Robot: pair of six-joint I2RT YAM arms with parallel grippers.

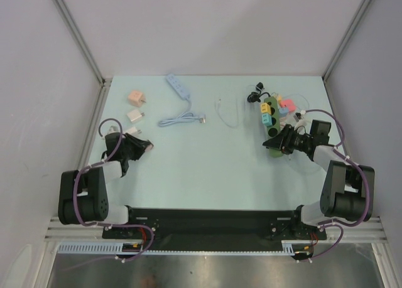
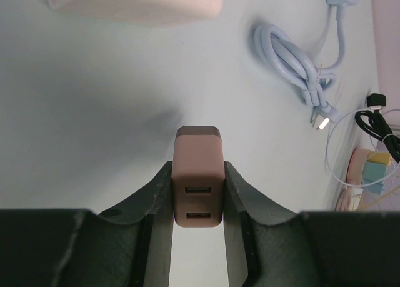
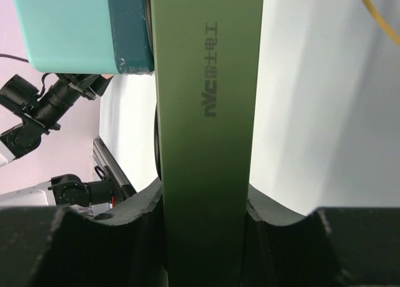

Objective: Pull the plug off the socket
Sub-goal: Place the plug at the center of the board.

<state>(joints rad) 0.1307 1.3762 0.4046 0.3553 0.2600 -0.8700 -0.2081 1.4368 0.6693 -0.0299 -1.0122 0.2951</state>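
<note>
A dark green power strip (image 1: 271,130) lies at the right with yellow, teal and pink plugs in it. My right gripper (image 1: 278,144) is shut on its near end; in the right wrist view the strip (image 3: 203,99) fills the gap between the fingers of the gripper (image 3: 203,196), with a teal plug (image 3: 75,30) seated on it. My left gripper (image 1: 143,145) is at the left, far from the strip. It is shut on a pinkish-brown USB charger plug (image 2: 198,184) with two ports, held free of any socket.
A pink charger (image 1: 135,98) and a white charger (image 1: 134,115) lie at the back left. A light blue power strip (image 1: 178,85) with its coiled cable (image 2: 297,59) lies behind the middle. A thin white cable (image 1: 226,115) and black cable (image 1: 254,95) lie near the green strip.
</note>
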